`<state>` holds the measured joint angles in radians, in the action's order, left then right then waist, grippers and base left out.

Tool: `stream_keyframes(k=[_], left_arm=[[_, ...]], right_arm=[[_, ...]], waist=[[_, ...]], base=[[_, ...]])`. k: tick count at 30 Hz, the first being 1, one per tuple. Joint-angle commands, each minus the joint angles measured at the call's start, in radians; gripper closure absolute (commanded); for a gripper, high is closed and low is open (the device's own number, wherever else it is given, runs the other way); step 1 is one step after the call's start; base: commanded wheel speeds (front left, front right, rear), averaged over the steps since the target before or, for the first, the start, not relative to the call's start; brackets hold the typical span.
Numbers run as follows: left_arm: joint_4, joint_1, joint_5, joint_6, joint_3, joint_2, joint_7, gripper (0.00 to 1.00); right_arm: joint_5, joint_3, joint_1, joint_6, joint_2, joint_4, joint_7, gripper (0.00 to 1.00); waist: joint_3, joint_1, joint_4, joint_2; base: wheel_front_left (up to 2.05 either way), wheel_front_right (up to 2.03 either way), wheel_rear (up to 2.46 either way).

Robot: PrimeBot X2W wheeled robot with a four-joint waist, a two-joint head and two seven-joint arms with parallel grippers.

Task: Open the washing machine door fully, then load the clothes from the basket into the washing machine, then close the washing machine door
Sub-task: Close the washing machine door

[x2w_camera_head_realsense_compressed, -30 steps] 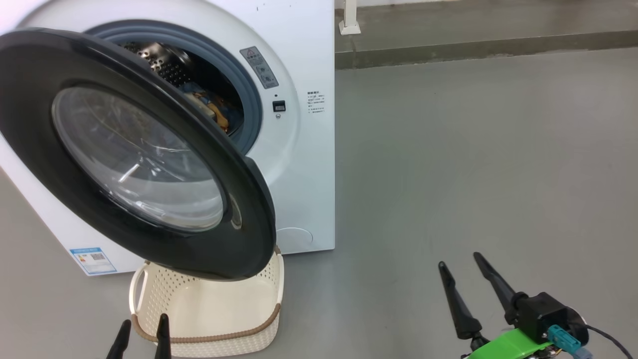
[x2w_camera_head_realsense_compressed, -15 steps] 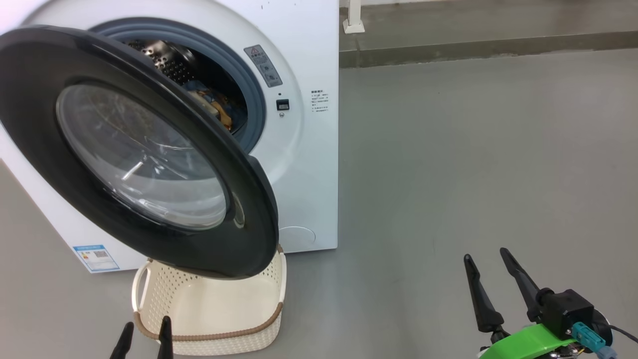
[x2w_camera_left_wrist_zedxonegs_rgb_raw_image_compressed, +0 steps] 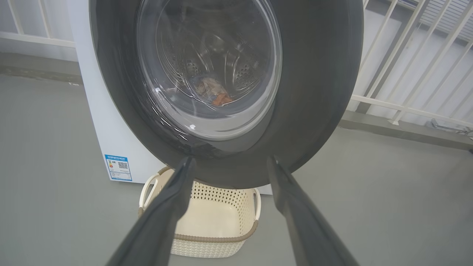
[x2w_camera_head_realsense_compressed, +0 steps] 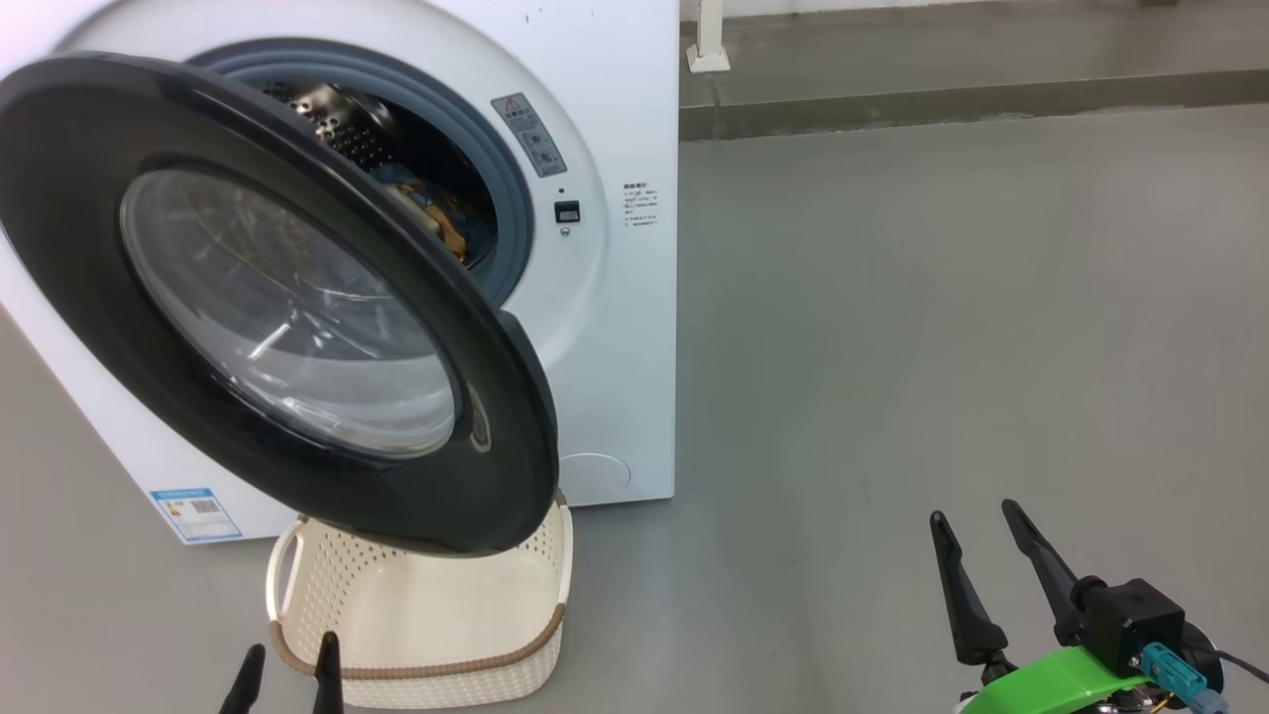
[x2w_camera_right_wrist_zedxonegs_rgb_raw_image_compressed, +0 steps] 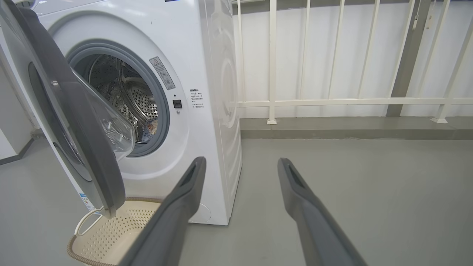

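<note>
Barely a shift in the last second: the right gripper (x2w_camera_head_realsense_compressed: pixel 974 512) eases outward, and the door (x2w_camera_head_realsense_compressed: pixel 476 397) still hangs half-open just beyond the left gripper (x2w_camera_head_realsense_compressed: pixel 291 645) fingertips, over the basket (x2w_camera_head_realsense_compressed: pixel 446 635). The basket looks empty and the clothes (x2w_camera_head_realsense_compressed: pixel 441 213) lie inside the washing machine (x2w_camera_head_realsense_compressed: pixel 615 129), so only closing seems left. Both arms sit low, fingers spread, holding nothing.

The basket (x2w_camera_head_realsense_compressed: pixel 446 686) sits before the washing machine (x2w_camera_head_realsense_compressed: pixel 615 347), beneath its door (x2w_camera_head_realsense_compressed: pixel 501 446); clothes (x2w_camera_head_realsense_compressed: pixel 451 223) apparently inside.
</note>
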<state>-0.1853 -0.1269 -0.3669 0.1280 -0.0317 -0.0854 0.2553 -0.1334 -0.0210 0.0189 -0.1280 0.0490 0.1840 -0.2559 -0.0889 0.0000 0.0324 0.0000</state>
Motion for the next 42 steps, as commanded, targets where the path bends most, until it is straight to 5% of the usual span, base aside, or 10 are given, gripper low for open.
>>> stream_keyframes(k=[1, 13, 14, 22, 30, 42], left_arm=[[0.018, 0.037, 0.001, 0.003, 0.034, -0.01, 0.006, 0.0], [0.015, 0.036, 0.002, 0.003, 0.033, -0.011, 0.006, 0.0], [0.015, 0.039, 0.003, 0.003, 0.03, -0.013, 0.006, 0.0], [0.018, 0.057, 0.004, 0.003, 0.005, -0.015, 0.006, 0.0], [0.032, 0.087, 0.002, 0.003, -0.033, -0.01, 0.006, 0.0], [0.018, 0.142, -0.005, 0.003, -0.092, 0.006, 0.006, 0.0]], right_arm=[[0.003, 0.02, 0.021, -0.003, 0.001, -0.021, -0.006, 0.0], [0.002, 0.018, 0.023, -0.003, 0.001, -0.016, -0.006, 0.0], [0.014, 0.03, 0.029, -0.003, 0.001, -0.027, -0.006, 1.0], [0.027, 0.072, 0.073, -0.003, 0.001, -0.051, -0.006, 1.0], [0.044, 0.278, 0.189, -0.003, 0.004, -0.027, -0.006, 1.0], [-0.016, 0.545, 0.413, -0.003, 0.123, 0.033, -0.006, 1.0]], waist=[[-0.001, 0.0, 0.001, 0.0], [-0.002, 0.0, -0.001, 0.0], [-0.001, 0.0, 0.001, 0.0], [0.011, 0.0, 0.041, 0.0], [0.055, 0.0, 0.146, 0.0], [0.172, 0.0, 0.306, 0.0]], base=[[0.0, 0.0, 0.0], [0.0, 0.0, 0.0], [0.0, 0.0, 0.0], [0.0, 0.0, 0.0], [0.0, 0.0, 0.0], [0.0, 0.0, 0.0]])
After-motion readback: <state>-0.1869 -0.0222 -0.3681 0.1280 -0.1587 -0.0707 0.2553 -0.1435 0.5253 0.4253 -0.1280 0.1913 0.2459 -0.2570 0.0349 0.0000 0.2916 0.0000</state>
